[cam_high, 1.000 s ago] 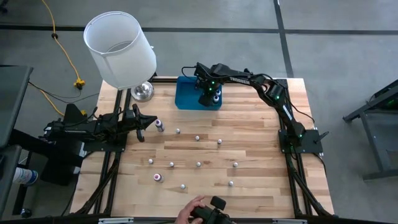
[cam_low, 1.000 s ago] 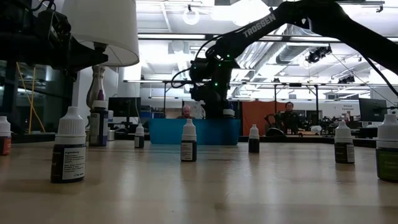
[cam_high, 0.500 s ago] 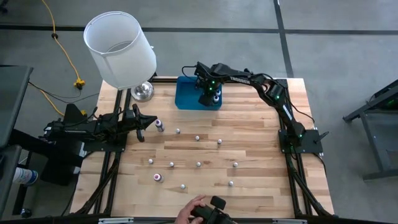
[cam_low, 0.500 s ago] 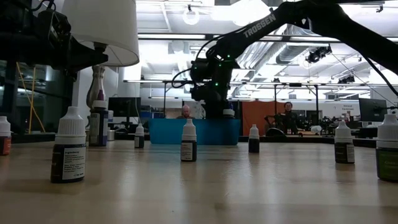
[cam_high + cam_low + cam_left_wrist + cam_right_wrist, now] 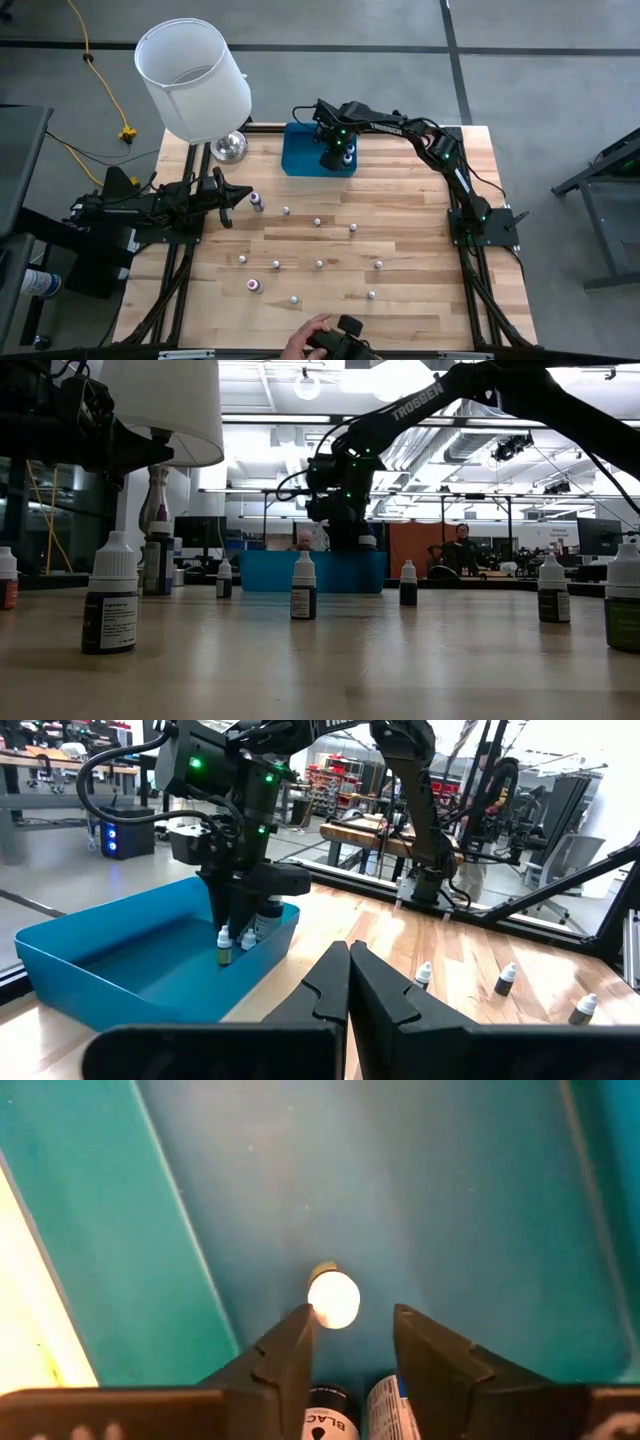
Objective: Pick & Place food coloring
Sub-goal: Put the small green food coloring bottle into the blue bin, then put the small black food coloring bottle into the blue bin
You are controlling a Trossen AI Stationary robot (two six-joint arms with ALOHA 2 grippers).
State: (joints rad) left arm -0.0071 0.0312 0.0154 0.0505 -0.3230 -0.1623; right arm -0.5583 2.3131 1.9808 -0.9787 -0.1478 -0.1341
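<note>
- The right claw (image 5: 345,1342) hangs inside the blue bin (image 5: 300,158) at the table's far edge, fingers parted and holding nothing, a white-capped bottle (image 5: 333,1297) standing upright just beyond the tips.
- Two more bottles (image 5: 358,1407) lie close under that claw.
- The left claw (image 5: 349,982) waits at the table's (image 5: 410,300) left side, fingers pressed together, empty.
- Other food coloring bottles (image 5: 319,264) stand scattered over the table, well apart.
- A lamp (image 5: 192,80) stands at the far left corner.
</note>
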